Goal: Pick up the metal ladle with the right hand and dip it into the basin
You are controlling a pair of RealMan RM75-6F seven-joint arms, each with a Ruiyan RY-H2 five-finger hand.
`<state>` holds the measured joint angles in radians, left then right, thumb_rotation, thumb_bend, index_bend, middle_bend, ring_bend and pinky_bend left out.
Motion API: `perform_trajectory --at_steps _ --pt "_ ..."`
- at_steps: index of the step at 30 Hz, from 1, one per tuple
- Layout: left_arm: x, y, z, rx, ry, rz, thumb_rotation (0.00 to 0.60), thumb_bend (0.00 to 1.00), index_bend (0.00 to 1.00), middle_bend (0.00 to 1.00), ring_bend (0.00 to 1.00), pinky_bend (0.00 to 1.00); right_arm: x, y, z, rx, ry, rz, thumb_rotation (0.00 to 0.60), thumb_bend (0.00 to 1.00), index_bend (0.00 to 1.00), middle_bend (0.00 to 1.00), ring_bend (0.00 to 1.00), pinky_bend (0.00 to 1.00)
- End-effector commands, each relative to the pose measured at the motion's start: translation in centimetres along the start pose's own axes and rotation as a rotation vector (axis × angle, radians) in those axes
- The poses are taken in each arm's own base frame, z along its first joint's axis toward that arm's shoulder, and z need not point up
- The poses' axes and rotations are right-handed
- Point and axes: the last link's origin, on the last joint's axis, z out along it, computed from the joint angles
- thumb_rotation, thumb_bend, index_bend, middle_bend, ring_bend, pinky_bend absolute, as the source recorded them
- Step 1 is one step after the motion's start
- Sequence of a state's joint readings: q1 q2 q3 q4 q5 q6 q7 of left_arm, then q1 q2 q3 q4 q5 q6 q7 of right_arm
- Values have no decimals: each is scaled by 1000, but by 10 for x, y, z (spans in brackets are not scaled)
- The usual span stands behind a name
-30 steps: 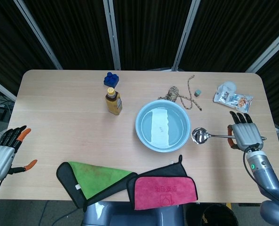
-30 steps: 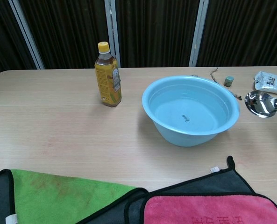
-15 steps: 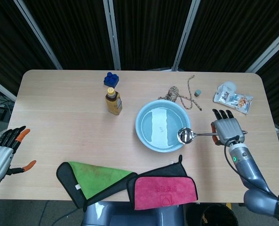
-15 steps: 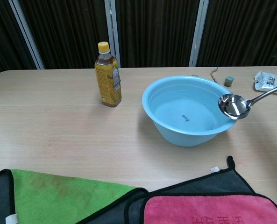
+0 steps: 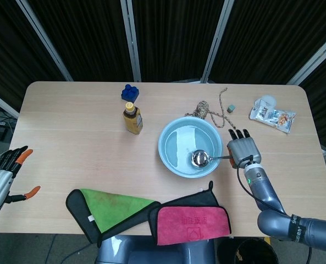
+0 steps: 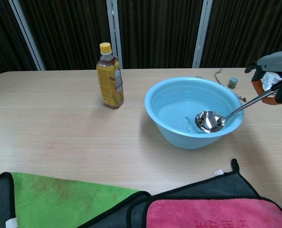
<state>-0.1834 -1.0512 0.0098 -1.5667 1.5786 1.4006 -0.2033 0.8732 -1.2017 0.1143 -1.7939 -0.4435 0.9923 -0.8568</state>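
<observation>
Holding the metal ladle (image 5: pixel 202 159) by its handle, the right robot hand (image 5: pixel 241 150) sits just outside the basin (image 5: pixel 169 144) rim on the side away from the bottle (image 5: pixel 132 119); the ladle's bowl is inside the basin, low near the water, shaft crossing the rim. Risks, as judged: the shaft bearing on the rim could lever the light plastic basin and tip or slide it across the bench (image 5: pixel 69 143), slopping water toward the cloths (image 5: pixel 191 221) lying near the basin's front. A loose hold on the thin handle could let the ladle twist and drop. Left robot hand (image 5: pixel 3 177) is over the bench edge far from the basin, fingers apart, holding nothing.
</observation>
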Motion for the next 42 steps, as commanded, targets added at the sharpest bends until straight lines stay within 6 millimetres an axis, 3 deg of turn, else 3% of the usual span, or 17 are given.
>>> perform_trajectory --at_steps 1,11,21,29,42 --pt "2 -2 0 6 8 -4 441 227 0 0 0 0 -5 -7 6 -1 -10 -2 600 598 733 24 0 0" --pt "9 -7 -1 -2 12 -36 442 226 0 0 0 0 -25 -27 10 13 -38 -8 600 598 733 25 0 0" --pt "14 -17 -3 31 42 -42 444 227 0 0 0 0 -22 -32 5 19 -57 35 600 597 734 28 0 0" --pt "14 -15 -6 41 72 -21 443 227 0 0 0 0 7 -28 -1 31 -69 109 600 598 733 31 0 0" --pt "12 -8 -10 16 67 -16 439 225 0 0 0 0 50 -25 -28 40 -24 165 600 597 733 32 0 0"
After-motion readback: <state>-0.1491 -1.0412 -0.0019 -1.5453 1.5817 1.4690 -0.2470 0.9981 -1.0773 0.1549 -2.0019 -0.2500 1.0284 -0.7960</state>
